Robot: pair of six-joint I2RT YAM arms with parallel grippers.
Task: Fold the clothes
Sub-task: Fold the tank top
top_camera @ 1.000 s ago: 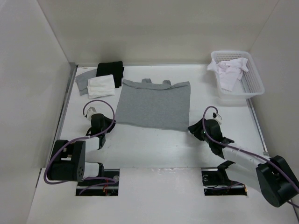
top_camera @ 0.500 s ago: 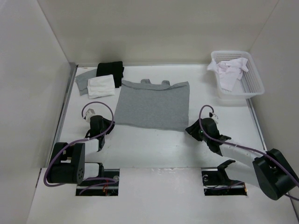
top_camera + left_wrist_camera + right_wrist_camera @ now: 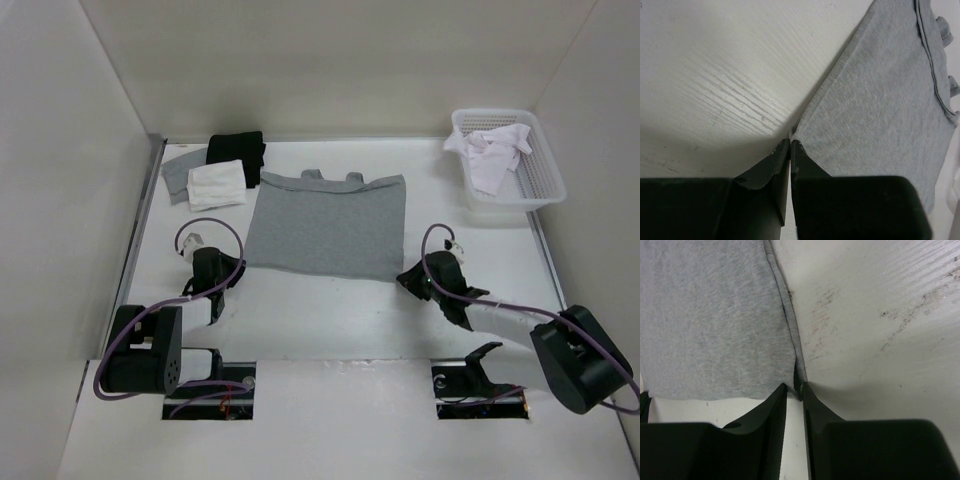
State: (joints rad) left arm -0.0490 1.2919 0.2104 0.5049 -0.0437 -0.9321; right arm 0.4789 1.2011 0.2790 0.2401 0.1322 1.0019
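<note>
plain grey top (image 3: 328, 225), no readable writing.

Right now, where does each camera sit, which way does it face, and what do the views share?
Top external: high behind the bases, facing down the white table; both arms show.
Left wrist: low, facing the light heather-grey jersey top at its near left corner; shut left jaws show.
Right wrist: low, facing the top's near right corner; right jaws pinch its hem.
All three share the grey top.

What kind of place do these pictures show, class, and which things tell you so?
Probably a robot test bench: white table enclosed by plain panels, with a grey top laid flat and a laundry basket of white clothing.
</note>
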